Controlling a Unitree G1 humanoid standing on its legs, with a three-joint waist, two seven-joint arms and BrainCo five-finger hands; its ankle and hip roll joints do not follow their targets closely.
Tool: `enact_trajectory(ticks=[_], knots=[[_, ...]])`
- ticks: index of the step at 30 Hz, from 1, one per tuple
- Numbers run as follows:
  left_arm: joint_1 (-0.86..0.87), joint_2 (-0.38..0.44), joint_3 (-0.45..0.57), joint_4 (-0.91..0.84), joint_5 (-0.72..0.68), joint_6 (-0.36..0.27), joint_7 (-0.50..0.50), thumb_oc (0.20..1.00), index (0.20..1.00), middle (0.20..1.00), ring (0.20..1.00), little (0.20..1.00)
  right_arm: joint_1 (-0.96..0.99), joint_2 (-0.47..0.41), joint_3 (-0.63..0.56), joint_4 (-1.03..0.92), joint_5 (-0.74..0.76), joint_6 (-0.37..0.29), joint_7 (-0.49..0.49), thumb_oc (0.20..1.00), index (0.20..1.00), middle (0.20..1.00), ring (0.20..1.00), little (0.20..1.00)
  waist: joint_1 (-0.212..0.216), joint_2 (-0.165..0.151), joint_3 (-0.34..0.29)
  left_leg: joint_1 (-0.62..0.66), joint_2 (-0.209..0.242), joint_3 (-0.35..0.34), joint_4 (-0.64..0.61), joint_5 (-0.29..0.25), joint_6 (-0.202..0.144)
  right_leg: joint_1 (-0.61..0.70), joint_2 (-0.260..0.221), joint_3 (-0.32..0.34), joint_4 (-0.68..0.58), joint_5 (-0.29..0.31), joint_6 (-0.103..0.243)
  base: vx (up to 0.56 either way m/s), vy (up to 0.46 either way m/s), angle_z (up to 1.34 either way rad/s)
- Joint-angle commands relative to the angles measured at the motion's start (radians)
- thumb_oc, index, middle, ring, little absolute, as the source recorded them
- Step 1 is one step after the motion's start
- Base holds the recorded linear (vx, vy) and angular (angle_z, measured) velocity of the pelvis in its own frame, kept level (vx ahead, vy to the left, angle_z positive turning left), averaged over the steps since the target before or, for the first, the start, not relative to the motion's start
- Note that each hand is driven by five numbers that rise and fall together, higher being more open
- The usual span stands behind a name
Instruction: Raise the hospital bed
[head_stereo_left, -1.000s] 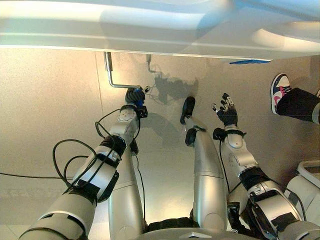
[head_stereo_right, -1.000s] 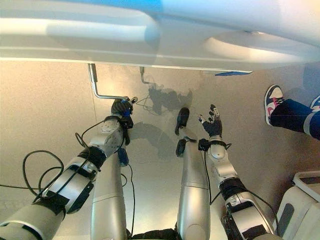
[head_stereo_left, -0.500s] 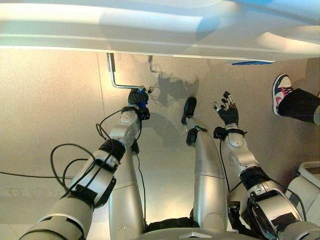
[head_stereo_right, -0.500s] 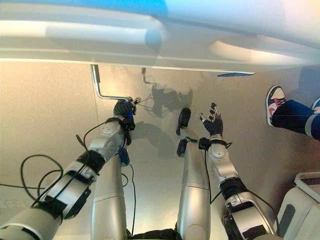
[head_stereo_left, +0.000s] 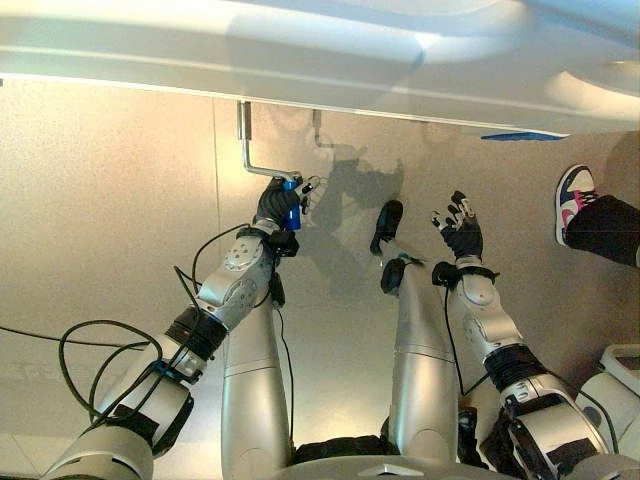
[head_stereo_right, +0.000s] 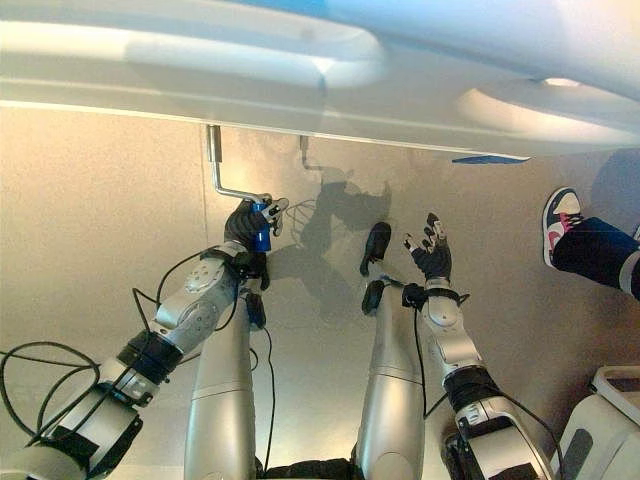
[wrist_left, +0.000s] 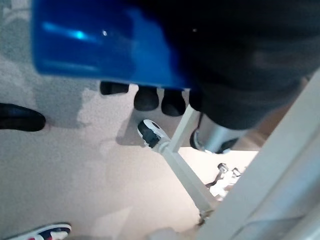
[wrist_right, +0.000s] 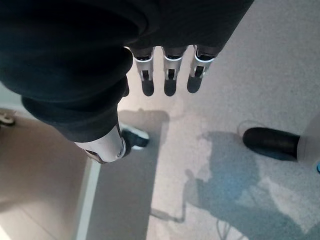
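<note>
Gripping the blue grip (head_stereo_left: 291, 212) at the end of the bed's metal crank handle (head_stereo_left: 256, 168), the left hand (head_stereo_left: 275, 205) has its fingers curled round it, with the thumb sticking out to the right. The crank drops from the underside of the hospital bed (head_stereo_left: 320, 60), whose pale frame spans the far edge of the scene, then bends right to the blue grip well above the floor (head_stereo_left: 110, 220). In the left wrist view the blue grip (wrist_left: 100, 45) sits against the hand's dark cover, fingertips (wrist_left: 146, 97) closed beneath it. Further right, the right hand (head_stereo_left: 462, 228) hangs free over the floor, fingers spread and straight, holding nothing. At the far right a person's sneaker (head_stereo_left: 575, 195) and dark trouser leg stand beside the bed. The grasp is made; whether the bed has risen at all cannot be told, but the cranking itself is already under way.
</note>
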Motion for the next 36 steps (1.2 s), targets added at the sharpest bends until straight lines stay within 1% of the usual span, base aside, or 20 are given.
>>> enact_trajectory(ticks=[1,4,5,9,10,11,12,15,18,21,23,24,26,27,28,30,32,34,35,36], knots=[[0.065,-0.048,0.047,-0.255,-0.090,-0.091,-0.049,0.200,0.200,0.200,0.200,0.200,0.117,-0.087,-0.058,-0.067,-0.035,-0.015,0.018,1.000,1.000,1.000,1.000,1.000,0.020,0.076,-0.024,0.026,0.009,-0.012,-0.076,0.037,0.037,0.040,-0.018,0.020,-0.006,0.000,0.075,0.00,0.000,0.00],[0.102,-0.019,0.087,-0.309,-0.114,-0.108,-0.053,0.200,0.200,0.200,0.200,0.200,0.130,-0.090,-0.066,-0.062,-0.040,-0.015,0.023,1.000,1.000,1.000,1.000,1.000,0.026,0.082,-0.024,0.032,0.007,-0.013,-0.082,0.038,0.037,0.045,-0.021,0.018,-0.009,0.001,0.076,0.00,0.007,0.03],[0.142,0.008,0.137,-0.355,-0.127,-0.120,-0.060,0.200,0.200,0.200,0.200,0.200,0.145,-0.091,-0.073,-0.055,-0.045,-0.015,0.029,1.000,1.000,1.000,1.000,1.000,0.032,0.087,-0.024,0.037,0.003,-0.013,-0.083,0.038,0.037,0.054,-0.021,0.017,-0.012,0.001,0.075,0.00,0.000,0.00],[0.250,0.074,0.278,-0.411,-0.127,-0.170,-0.047,0.200,0.200,0.200,0.200,0.200,0.174,-0.100,-0.100,-0.047,-0.047,-0.020,0.044,1.000,1.000,1.000,1.000,1.000,0.047,0.102,-0.024,0.046,-0.002,-0.013,-0.091,0.038,0.039,0.066,-0.027,0.019,-0.018,0.003,0.076,0.00,0.017,0.01],[0.253,0.074,0.279,-0.413,-0.127,-0.170,-0.047,0.200,0.200,0.200,0.200,0.200,0.174,-0.100,-0.098,-0.047,-0.047,-0.020,0.044,1.000,1.000,1.000,1.000,1.000,0.046,0.101,-0.024,0.046,-0.002,-0.013,-0.091,0.038,0.039,0.067,-0.027,0.019,-0.019,0.003,0.076,0.02,0.034,0.01],[0.296,0.093,0.348,-0.420,-0.122,-0.190,-0.037,0.200,0.200,0.200,0.200,0.200,0.187,-0.107,-0.111,-0.046,-0.047,-0.022,0.050,1.000,1.000,1.000,1.000,1.000,0.053,0.108,-0.024,0.050,-0.004,-0.015,-0.094,0.038,0.041,0.071,-0.031,0.018,-0.022,0.005,0.078,0.00,0.000,0.00],[0.298,0.094,0.349,-0.421,-0.122,-0.189,-0.037,0.200,0.200,0.200,0.200,0.200,0.187,-0.107,-0.109,-0.046,-0.046,-0.022,0.050,1.000,1.000,1.000,1.000,1.000,0.052,0.107,-0.024,0.050,-0.004,-0.015,-0.094,0.038,0.041,0.071,-0.031,0.017,-0.022,0.005,0.078,0.02,0.031,0.01],[0.351,0.110,0.432,-0.422,-0.087,-0.215,-0.012,0.200,0.200,0.200,0.200,0.200,0.201,-0.115,-0.125,-0.044,-0.044,-0.024,0.055,1.000,1.000,1.000,1.000,1.000,0.061,0.117,-0.024,0.052,-0.010,-0.014,-0.095,0.037,0.044,0.074,-0.034,0.017,-0.026,0.008,0.081,0.01,0.025,0.01],[0.395,0.119,0.535,-0.422,-0.017,-0.249,0.040,0.200,0.200,0.200,0.200,0.200,0.212,-0.126,-0.139,-0.045,-0.043,-0.030,0.058,1.000,1.000,1.000,1.000,1.000,0.071,0.128,-0.024,0.057,-0.013,-0.013,-0.100,0.036,0.046,0.080,-0.038,0.019,-0.029,0.009,0.084,0.02,0.045,0.00],[0.434,0.099,0.613,-0.414,0.058,-0.272,0.105,0.200,0.200,0.200,0.200,0.200,0.226,-0.135,-0.151,-0.055,-0.047,-0.035,0.055,1.000,1.000,1.000,1.000,1.000,0.078,0.136,-0.024,0.062,-0.019,-0.011,-0.102,0.032,0.051,0.085,-0.040,0.019,-0.034,0.010,0.085,0.02,0.048,-0.01],[0.436,0.098,0.614,-0.417,0.060,-0.271,0.108,0.200,0.200,0.200,0.200,0.200,0.226,-0.135,-0.150,-0.055,-0.047,-0.035,0.055,1.000,1.000,1.000,1.000,1.000,0.077,0.136,-0.024,0.062,-0.019,-0.011,-0.101,0.032,0.051,0.085,-0.041,0.019,-0.034,0.010,0.086,0.01,0.016,0.00],[0.446,0.122,0.654,-0.394,0.136,-0.264,0.147,0.200,0.200,0.200,0.200,0.200,0.227,-0.143,-0.156,-0.049,-0.049,-0.037,0.053,1.000,1.000,1.000,1.000,1.000,0.080,0.141,-0.024,0.059,-0.021,-0.009,-0.097,0.030,0.051,0.085,-0.042,0.022,-0.035,0.012,0.087,0.02,0.049,-0.02],[0.446,0.144,0.671,-0.364,0.193,-0.250,0.176,0.200,0.200,0.200,0.200,0.200,0.226,-0.150,-0.158,-0.051,-0.048,-0.039,0.053,1.000,1.000,1.000,1.000,1.000,0.079,0.144,-0.024,0.057,-0.021,-0.008,-0.095,0.030,0.051,0.084,-0.042,0.025,-0.038,0.015,0.088,0.02,0.065,-0.03],[0.431,0.180,0.682,-0.336,0.247,-0.234,0.201,0.200,0.200,0.200,0.200,0.200,0.227,-0.160,-0.164,-0.058,-0.047,-0.041,0.054,1.000,1.000,1.000,1.000,1.000,0.078,0.146,-0.024,0.054,-0.021,-0.006,-0.094,0.029,0.052,0.084,-0.042,0.026,-0.041,0.017,0.089,0.01,0.046,-0.03],[0.429,0.181,0.681,-0.335,0.249,-0.234,0.202,0.200,0.200,0.200,0.200,0.200,0.226,-0.159,-0.164,-0.057,-0.046,-0.041,0.054,1.000,1.000,1.000,1.000,1.000,0.078,0.146,-0.024,0.054,-0.021,-0.006,-0.094,0.029,0.052,0.083,-0.042,0.026,-0.041,0.017,0.089,0.01,0.048,-0.03],[0.394,0.240,0.682,-0.261,0.306,-0.210,0.214,0.200,0.200,0.200,0.200,0.200,0.222,-0.175,-0.167,-0.056,-0.037,-0.045,0.056,1.000,1.000,1.000,1.000,1.000,0.072,0.149,-0.024,0.049,-0.022,-0.002,-0.089,0.027,0.055,0.080,-0.042,0.031,-0.042,0.022,0.090,0.01,0.061,0.00],[0.389,0.241,0.679,-0.257,0.306,-0.212,0.214,0.200,0.200,0.200,0.200,0.200,0.221,-0.174,-0.168,-0.056,-0.037,-0.045,0.056,1.000,1.000,1.000,1.000,1.000,0.074,0.149,-0.024,0.048,-0.022,-0.002,-0.089,0.026,0.055,0.079,-0.042,0.031,-0.042,0.022,0.091,0.01,0.045,0.01],[0.346,0.284,0.652,-0.159,0.359,-0.187,0.220,0.200,0.200,0.200,0.200,0.200,0.214,-0.185,-0.165,-0.055,-0.030,-0.045,0.057,1.000,1.000,1.000,1.000,1.000,0.064,0.151,-0.024,0.044,-0.021,0.009,-0.086,0.021,0.059,0.071,-0.041,0.040,-0.051,0.031,0.096,0.02,0.092,0.00],[0.343,0.284,0.650,-0.156,0.359,-0.188,0.220,0.200,0.200,0.200,0.200,0.200,0.214,-0.185,-0.166,-0.055,-0.030,-0.046,0.057,1.000,1.000,1.000,1.000,1.000,0.065,0.151,-0.024,0.044,-0.022,0.010,-0.086,0.021,0.059,0.071,-0.041,0.041,-0.051,0.032,0.096,0.02,0.088,-0.01],[0.320,0.314,0.650,-0.107,0.475,-0.151,0.255,0.200,0.200,0.200,0.200,0.200,0.212,-0.190,-0.163,-0.064,-0.033,-0.048,0.057,1.000,1.000,1.000,1.000,1.000,0.061,0.151,-0.024,0.040,-0.021,0.015,-0.083,0.018,0.061,0.070,-0.041,0.042,-0.056,0.037,0.098,0.01,0.041,0.00]])
